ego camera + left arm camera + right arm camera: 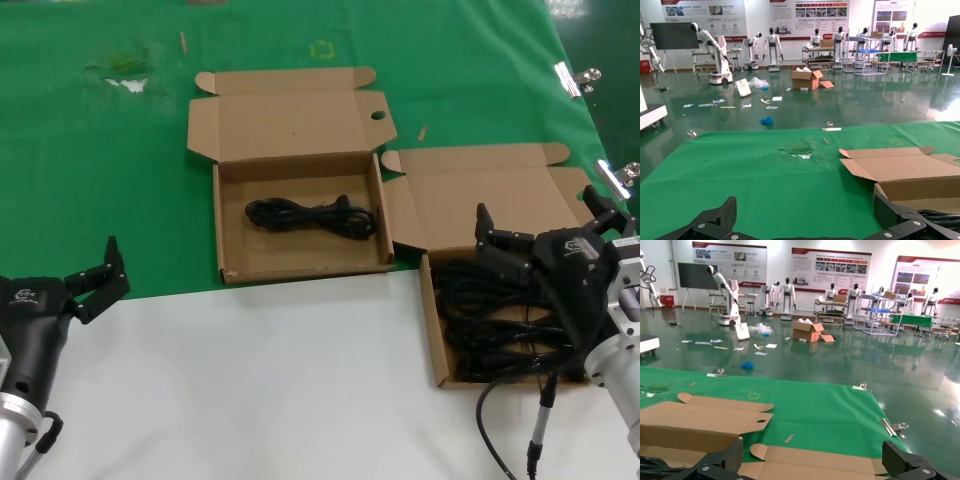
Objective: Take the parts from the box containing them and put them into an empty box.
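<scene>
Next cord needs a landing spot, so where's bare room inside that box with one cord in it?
In the left box, bare floor lies in front of and behind the single cord. The right box is crowded with cords, with the right claw over it.

Left carton: I see a plain brown corrugated cardboard mailer box (300,190), holding one black coiled power cord bundle (312,216).
Right carton: same brown corrugated cardboard box (480,195), its heap of black cords (490,325) inside.
Cloth: I read a solid green table cover (100,180).
Near surface: plain white tabletop (250,380).
Grippers: left black gripper (98,280); right black gripper (545,235).
</scene>
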